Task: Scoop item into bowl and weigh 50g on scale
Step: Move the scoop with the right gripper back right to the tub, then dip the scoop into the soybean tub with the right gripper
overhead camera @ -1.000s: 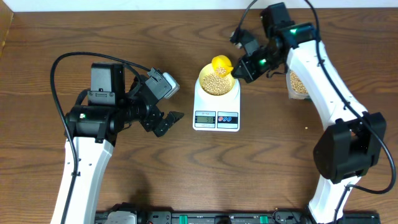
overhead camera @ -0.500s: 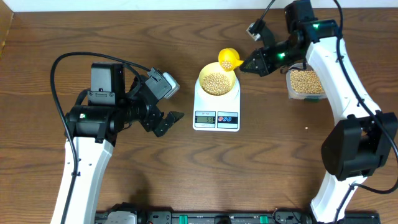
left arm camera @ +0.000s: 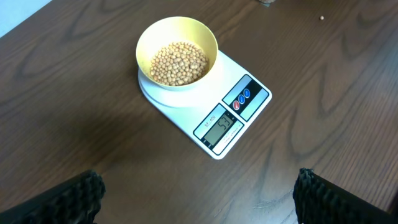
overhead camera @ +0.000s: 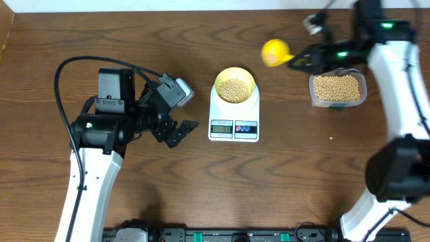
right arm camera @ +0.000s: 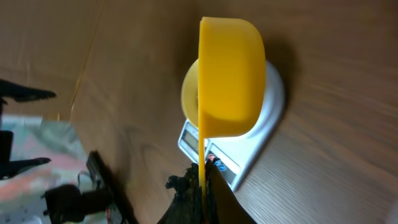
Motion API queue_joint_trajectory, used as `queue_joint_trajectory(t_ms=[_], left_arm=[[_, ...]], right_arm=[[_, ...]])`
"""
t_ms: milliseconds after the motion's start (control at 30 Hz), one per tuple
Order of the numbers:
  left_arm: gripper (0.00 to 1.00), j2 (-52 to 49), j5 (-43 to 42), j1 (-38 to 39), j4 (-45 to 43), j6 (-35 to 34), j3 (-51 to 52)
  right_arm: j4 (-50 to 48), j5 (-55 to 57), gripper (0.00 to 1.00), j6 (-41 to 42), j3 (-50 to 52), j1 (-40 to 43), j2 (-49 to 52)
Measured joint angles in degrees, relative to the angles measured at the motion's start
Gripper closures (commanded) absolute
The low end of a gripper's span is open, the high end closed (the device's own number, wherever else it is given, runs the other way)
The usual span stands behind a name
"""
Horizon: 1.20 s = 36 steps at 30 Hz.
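The main risk is the weight. The bowl (overhead camera: 217, 86) sits on the scale (overhead camera: 234, 115) near the middle of the table (overhead camera: 282, 175), towards its far edge, and a good layer of beans (overhead camera: 234, 88) already covers the bottom. The digits on the display (left arm camera: 219, 129) are too small to read for certain. If the reading is near the target, one more full scoop would probably overshoot, so any top-up should be small.

The second risk is spilling. The right gripper (overhead camera: 299, 60) is clamped shut on the thin handle of the yellow scoop (overhead camera: 274, 52), which hangs in the air turned on its side, between the bowl and the tub (overhead camera: 363, 91) of beans at the far right of the table. The inside of the scoop is hidden, so any beans left in it could roll out onto the wood. A pale speck (overhead camera: 331, 139) in front of the tub may be a lost bean.

The bowl lies to the left of the scoop and well clear of it. The left gripper (left arm camera: 199, 200) hangs wide open and empty, to the left of the scale and apart from it.
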<state>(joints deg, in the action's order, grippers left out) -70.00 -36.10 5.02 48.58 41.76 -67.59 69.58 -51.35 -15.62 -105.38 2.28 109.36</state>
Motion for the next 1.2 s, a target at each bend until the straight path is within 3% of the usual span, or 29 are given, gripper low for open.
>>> queue_joint_trajectory(t_ms=[167,333,867,1200], left_arm=[[0.01,0.0,0.0,0.0,0.0,0.0,0.0],[0.01,0.0,0.0,0.0,0.0,0.0,0.0],[0.01,0.0,0.0,0.0,0.0,0.0,0.0],[0.01,0.0,0.0,0.0,0.0,0.0,0.0]], right_arm=[[3.8,2.82,0.99,0.04,-0.26,7.61,-4.74],[8.2,13.88,0.99,0.15,-0.66,10.21,-6.54],[8.15,38.4,0.99,1.68,-0.63,7.5,-6.51],[5.97,56.94,0.99,3.82,-0.63,-2.45,-5.01]])
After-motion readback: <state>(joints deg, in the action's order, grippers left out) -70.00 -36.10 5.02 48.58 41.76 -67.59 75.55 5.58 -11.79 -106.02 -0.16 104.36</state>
